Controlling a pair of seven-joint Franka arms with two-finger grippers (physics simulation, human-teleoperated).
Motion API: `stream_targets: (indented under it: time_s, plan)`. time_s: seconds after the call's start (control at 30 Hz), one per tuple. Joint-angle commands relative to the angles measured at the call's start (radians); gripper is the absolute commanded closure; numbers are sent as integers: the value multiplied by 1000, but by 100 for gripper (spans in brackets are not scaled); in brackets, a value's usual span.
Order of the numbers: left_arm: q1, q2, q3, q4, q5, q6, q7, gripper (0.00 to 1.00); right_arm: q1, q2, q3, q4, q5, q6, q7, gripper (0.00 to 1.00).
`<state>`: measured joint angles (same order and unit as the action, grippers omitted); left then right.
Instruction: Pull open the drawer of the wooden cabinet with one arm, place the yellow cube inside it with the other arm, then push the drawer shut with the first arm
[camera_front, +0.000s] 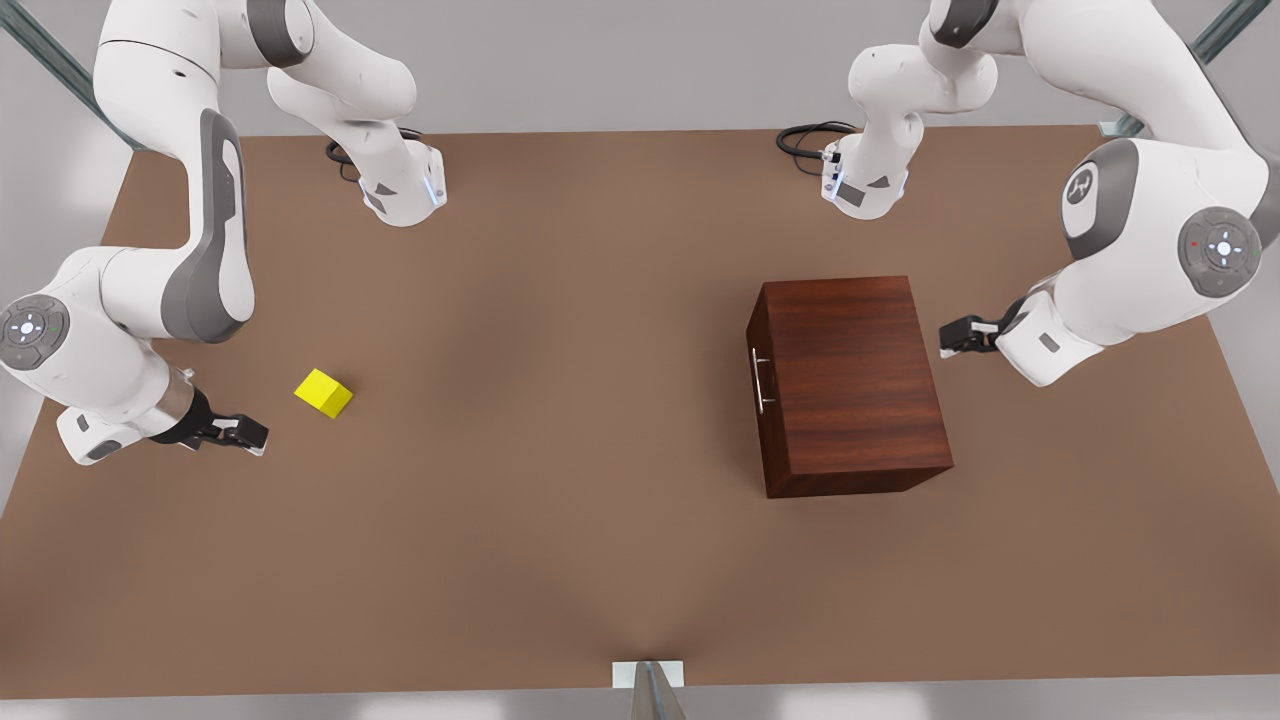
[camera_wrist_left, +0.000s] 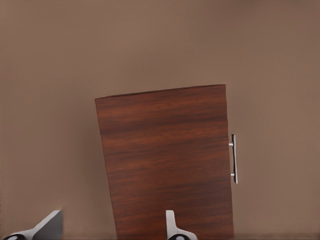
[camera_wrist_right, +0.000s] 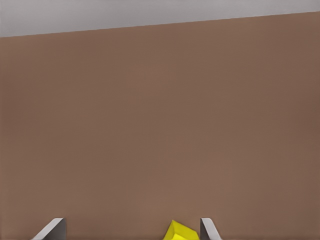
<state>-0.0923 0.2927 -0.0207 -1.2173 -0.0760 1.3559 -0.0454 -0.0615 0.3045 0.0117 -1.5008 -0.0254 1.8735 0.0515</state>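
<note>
the boxy dark reddish-brown wooden cabinet (camera_front: 850, 385) sits on the brown surface (camera_front: 560, 520) at the front view's right, its drawer (camera_front: 758, 380) shut. the thin silver bar handle (camera_front: 759, 380) faces the front view's left, its long axis running near to far. the left gripper (camera_front: 962, 335) hovers open-fingered behind the cabinet's back, on the side opposite the handle. the small bright yellow cube (camera_front: 323, 393) lies well apart at the front view's left, just beside the right gripper (camera_front: 240, 433), fingers spread and empty.
</note>
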Motion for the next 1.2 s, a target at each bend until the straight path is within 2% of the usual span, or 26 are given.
stream_targets:
  time_s: [0.0,0.1,0.17,0.2,0.27,0.3,0.37,0.4,0.47,0.5,0.57,0.63,0.83,1.0,1.17]
  plan:
    - [6,0,2,1,5,-31,24,0,0,-1,1,1,1,3,10,0]
    - [-1,0,-4,-4,4,-18,41,0,-4,-2,-1,-6,-31,-7,13,0]
    - [-32,11,-16,-34,41,20,252,0,-12,-1,-9,-9,-62,-85,62,0]
    - [-105,29,-16,-19,47,69,211,0,-17,-1,-10,-7,-62,-152,57,0]
    - [-337,85,-18,5,123,183,-183,0,-37,-5,-15,-10,-59,-191,48,0]
    - [-452,120,-18,22,160,210,-280,0,-107,-36,-27,-9,-48,-194,48,0]
    - [-567,183,-47,36,245,227,-539,0,-103,-24,-18,-10,-50,-206,119,0]
    - [-572,192,-62,35,173,233,-711,0,-103,-24,-13,-9,-48,-198,128,0]
    - [-570,194,-59,-33,81,229,-752,0,-101,-11,-3,-10,-27,-192,194,0]
    - [-561,192,-44,-83,81,319,-853,0,-103,-11,-4,-15,7,-191,232,0]
    - [-550,198,-41,-114,74,428,-1068,0,-89,-45,1,-107,9,-140,295,0]
    - [-553,200,-42,-174,87,502,-1124,0,-89,-136,1,-268,9,-39,301,0]
    - [-613,264,-42,-176,409,457,-1114,0,-87,-202,2,-409,9,70,392,0]
    - [-595,295,-42,-200,484,462,-1041,0,-87,-248,4,-529,9,176,449,0]
    - [-583,307,-42,-205,564,453,-1028,0,-87,-243,5,-541,9,177,485,0]
